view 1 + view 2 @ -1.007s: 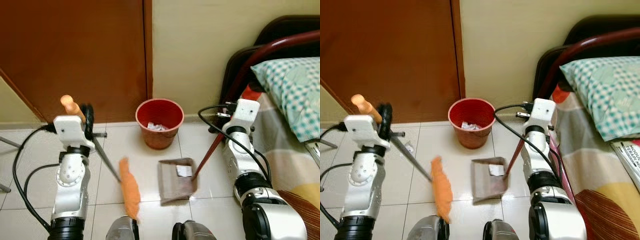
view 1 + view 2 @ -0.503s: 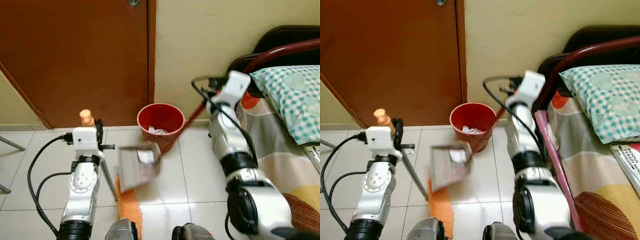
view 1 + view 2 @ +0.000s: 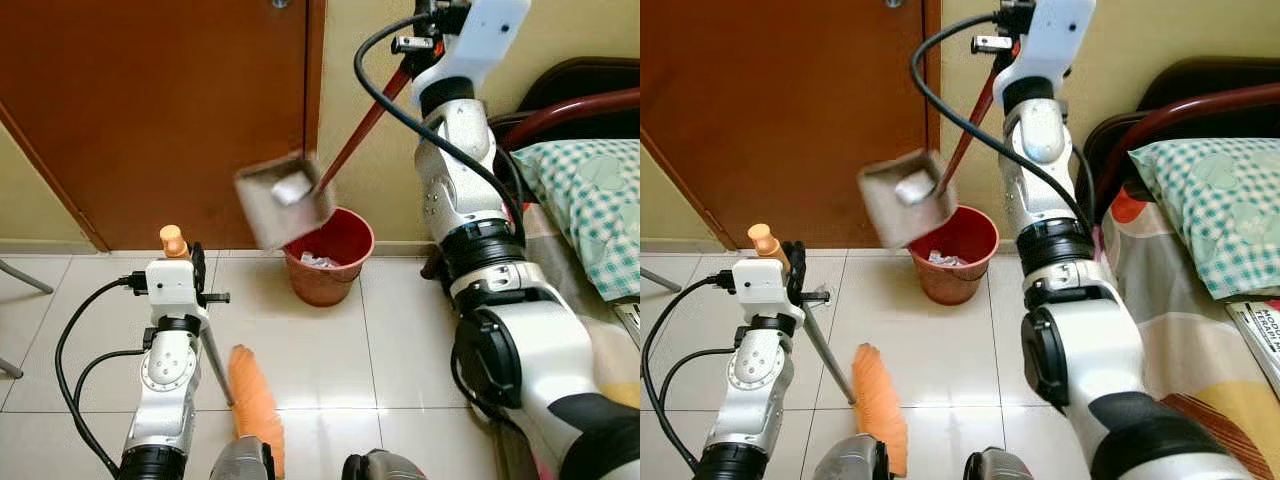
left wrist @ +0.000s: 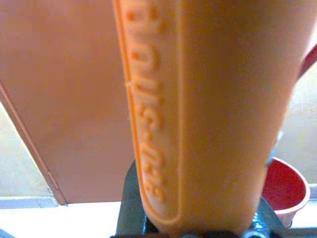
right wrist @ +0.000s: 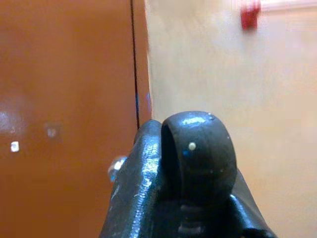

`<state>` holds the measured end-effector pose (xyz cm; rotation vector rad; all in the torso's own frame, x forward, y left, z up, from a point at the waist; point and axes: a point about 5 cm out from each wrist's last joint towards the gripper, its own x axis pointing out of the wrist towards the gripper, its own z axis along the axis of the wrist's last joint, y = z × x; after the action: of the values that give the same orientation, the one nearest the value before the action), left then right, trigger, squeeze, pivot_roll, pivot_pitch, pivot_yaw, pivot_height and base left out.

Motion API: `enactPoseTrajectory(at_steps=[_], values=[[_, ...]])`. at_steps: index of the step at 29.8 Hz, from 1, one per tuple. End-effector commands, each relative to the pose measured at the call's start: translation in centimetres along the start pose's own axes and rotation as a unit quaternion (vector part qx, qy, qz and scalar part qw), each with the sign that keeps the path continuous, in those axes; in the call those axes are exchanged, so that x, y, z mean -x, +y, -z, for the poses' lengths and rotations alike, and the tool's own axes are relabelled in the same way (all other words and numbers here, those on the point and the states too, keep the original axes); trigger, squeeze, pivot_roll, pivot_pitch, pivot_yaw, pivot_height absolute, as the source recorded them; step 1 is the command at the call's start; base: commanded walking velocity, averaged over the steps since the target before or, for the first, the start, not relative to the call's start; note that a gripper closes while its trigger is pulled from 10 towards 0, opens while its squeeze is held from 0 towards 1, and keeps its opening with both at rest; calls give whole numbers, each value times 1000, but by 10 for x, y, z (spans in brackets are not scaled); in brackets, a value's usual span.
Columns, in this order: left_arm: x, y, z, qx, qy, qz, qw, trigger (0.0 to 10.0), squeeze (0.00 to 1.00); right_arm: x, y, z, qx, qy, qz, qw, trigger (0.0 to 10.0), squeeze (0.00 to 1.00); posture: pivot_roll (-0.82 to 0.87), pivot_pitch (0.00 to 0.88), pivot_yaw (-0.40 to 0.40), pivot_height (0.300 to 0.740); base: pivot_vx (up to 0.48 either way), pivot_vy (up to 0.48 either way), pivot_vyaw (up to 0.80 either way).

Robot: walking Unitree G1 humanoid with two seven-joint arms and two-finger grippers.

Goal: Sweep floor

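blurred dustpan, contents unclear

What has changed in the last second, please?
The right gripper raised the dustpan by its red handle from the floor tiles to above the red bin, white scrap inside. The left gripper kept holding the orange broom, and the bin stayed put.
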<state>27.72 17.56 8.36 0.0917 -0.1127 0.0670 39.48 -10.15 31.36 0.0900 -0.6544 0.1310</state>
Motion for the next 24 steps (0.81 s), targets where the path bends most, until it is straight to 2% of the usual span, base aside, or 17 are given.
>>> enactPoseTrajectory(at_steps=[1, 4, 5, 7, 11, 17, 21, 24], values=[[2, -3, 5, -1, 13, 7, 1000, 10000, 0, -11, 5, -22, 21, -52, -15, 998, 10000, 0, 25, 0, -39, 740, 0, 0, 0], [2, -4, 4, 0, 13, 7, 1000, 10000, 0, -11, 9, -24, 51, -67, -33, 996, 10000, 0, 28, 0, -41, 740, 0, 0, 0], [2, -4, 4, 1, 12, 8, 1000, 10000, 0, -8, 14, -23, 77, -79, -53, 992, 10000, 0, 28, 0, -41, 740, 0, 0, 0], [2, -4, 4, 2, 12, 9, 1000, 10000, 0, -7, 16, -23, 84, -82, -59, 991, 10000, 0, 28, 0, -41, 740, 0, 0, 0], [0, -7, 3, 7, 9, 13, 1000, 10000, 0, 7, 31, -13, 130, -100, -112, 980, 10000, 0, 29, 0, -40, 740, 0, 0, 0], [-1, -11, 1, 9, 7, 17, 1000, 10000, 0, 26, 52, -2, 153, -113, -172, 967, 10000, 0, 26, 0, -38, 740, 0, 0, 0], [-2, -12, 1, 9, 6, 18, 1000, 10000, 0, 45, 67, 13, 163, -110, -229, 953, 10000, 0, 24, 0, -41, 740, 0, 0, 0], [-2, -12, 1, 11, 5, 19, 1000, 10000, 0, 51, 71, 16, 168, -111, -246, 948, 10000, 0, 25, 0, -41, 740, 0, 0, 0]])
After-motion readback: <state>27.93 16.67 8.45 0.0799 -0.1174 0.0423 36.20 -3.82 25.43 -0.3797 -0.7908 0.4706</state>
